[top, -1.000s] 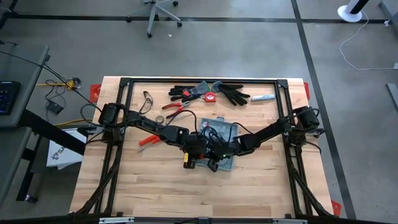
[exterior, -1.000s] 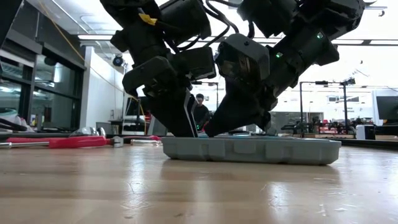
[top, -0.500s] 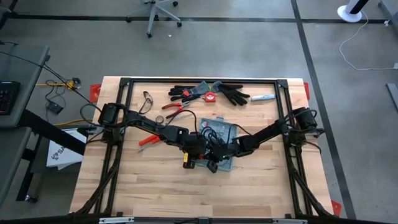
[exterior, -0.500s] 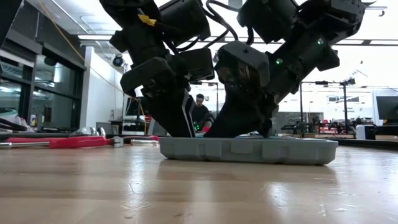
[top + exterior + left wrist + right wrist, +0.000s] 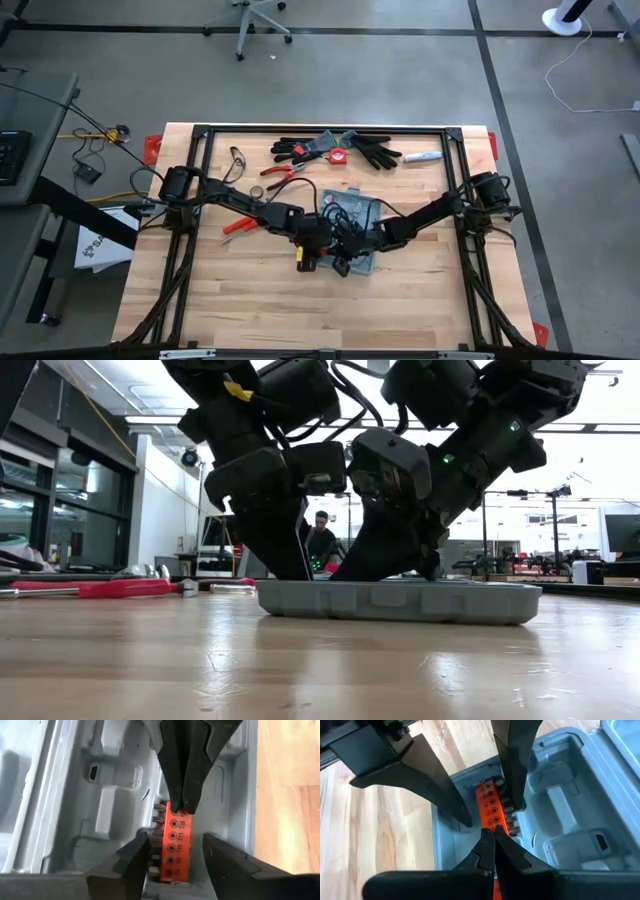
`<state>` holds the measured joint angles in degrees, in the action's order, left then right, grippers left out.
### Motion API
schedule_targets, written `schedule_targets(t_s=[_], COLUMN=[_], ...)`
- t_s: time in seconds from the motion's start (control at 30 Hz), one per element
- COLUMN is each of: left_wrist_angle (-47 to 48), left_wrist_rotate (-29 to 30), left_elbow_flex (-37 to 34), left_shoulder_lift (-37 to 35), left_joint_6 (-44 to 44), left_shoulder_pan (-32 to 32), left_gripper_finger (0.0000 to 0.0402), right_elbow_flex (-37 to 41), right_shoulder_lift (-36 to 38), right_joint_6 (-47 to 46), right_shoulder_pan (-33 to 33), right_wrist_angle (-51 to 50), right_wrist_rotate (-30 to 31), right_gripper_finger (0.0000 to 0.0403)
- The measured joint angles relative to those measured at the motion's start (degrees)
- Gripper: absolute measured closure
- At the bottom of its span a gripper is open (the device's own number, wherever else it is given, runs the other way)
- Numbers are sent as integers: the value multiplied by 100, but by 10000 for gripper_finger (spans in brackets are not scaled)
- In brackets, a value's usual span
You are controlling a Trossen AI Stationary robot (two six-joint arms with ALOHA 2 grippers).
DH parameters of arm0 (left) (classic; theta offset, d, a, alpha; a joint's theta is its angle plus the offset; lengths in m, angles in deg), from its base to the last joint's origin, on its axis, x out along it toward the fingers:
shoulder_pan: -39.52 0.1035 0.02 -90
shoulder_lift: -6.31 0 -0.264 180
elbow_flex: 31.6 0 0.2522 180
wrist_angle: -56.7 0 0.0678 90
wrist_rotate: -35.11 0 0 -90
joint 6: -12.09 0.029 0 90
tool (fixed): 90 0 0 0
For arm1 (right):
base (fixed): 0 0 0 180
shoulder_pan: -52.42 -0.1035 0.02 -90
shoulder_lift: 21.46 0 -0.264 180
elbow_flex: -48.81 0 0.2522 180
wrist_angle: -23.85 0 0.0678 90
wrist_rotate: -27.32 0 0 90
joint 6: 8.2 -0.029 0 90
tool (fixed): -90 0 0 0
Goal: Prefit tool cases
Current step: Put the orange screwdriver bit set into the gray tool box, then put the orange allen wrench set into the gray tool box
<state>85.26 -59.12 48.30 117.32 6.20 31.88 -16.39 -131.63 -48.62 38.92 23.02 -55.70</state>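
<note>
The grey-blue tool case [image 5: 355, 212] lies open on the middle of the table, seen edge-on in the low view [image 5: 400, 601]. An orange bit holder [image 5: 178, 845] lies in a moulded recess near one edge of the case. My left gripper [image 5: 176, 870] is open, with one finger on either side of the holder and a gap showing at one finger. My right gripper [image 5: 493, 842] is shut and comes down on the holder from the opposite side. The high view shows both grippers meeting over the case's near part [image 5: 338, 252]. My right gripper sets its shut fingertips [image 5: 181, 806] down on the orange bit holder's end [image 5: 489, 817], slanting down from above and from the table's right. The holder lies flat in the case's recess, and the case rests on the table.
At the table's far edge lie black gloves [image 5: 297, 150] [image 5: 377, 153], a tape measure [image 5: 338, 156], red-handled pliers [image 5: 277, 172] and a pale tool [image 5: 423, 158]. A red-handled tool [image 5: 237, 226] lies left of the case. A person [image 5: 322, 538] stands in the room behind.
My right gripper has sunk a little lower onto the case. The case has slid slightly along the table.
</note>
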Motion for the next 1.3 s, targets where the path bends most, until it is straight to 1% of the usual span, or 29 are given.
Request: schedule_targets(t_s=[0.1,0.17,0.23,0.33,0.53,0.67,0.77,0.87,1.0,1.07,1.13,1.2,1.3], left_wrist_angle=[132,83,-170,-121,145,497,579,656,620,575,413,236,81], left_wrist_rotate=[-7,-1,2,32,662,1032,1178,1296,1785,2110,2287,2225,1861], left_elbow_flex=[57,115,173,155,152,141,147,134,134,134,134,136,136], left_shoulder_lift=[-154,-362,-572,-844,-1341,-1512,-1564,-1511,-1505,-1505,-1523,-1529,-1529], left_joint_6=[-75,-147,-164,-248,-542,-779,-934,-1000,-916,-781,-627,-509,-521], left_shoulder_pan=[4,7,13,16,9,-13,-83,-171,-218,-147,11,268,758], left_gripper_finger=[225,226,226,226,226,226,227,233,243,248,253,258,263], right_elbow_flex=[0,-1,-18,-16,11,39,20,20,11,13,13,13,13], right_shoulder_lift=[-1,-4,-9,-9,174,818,1539,2243,3123,3452,3729,3893,4024], right_joint_6=[-22,2,18,17,-40,15,102,154,-153,-299,-357,-304,12], right_shoulder_pan=[0,-1,7,11,11,7,-84,-194,-281,-306,-305,-293,-225], right_wrist_angle=[-4,4,7,19,-19,-431,-1099,-2045,-3479,-4203,-4715,-5106,-5357], right_wrist_rotate=[6,23,-5,2,-44,32,485,960,1431,1590,1664,1666,1683], right_gripper_finger=[403,403,403,403,403,403,403,403,403,403,403,403,403])
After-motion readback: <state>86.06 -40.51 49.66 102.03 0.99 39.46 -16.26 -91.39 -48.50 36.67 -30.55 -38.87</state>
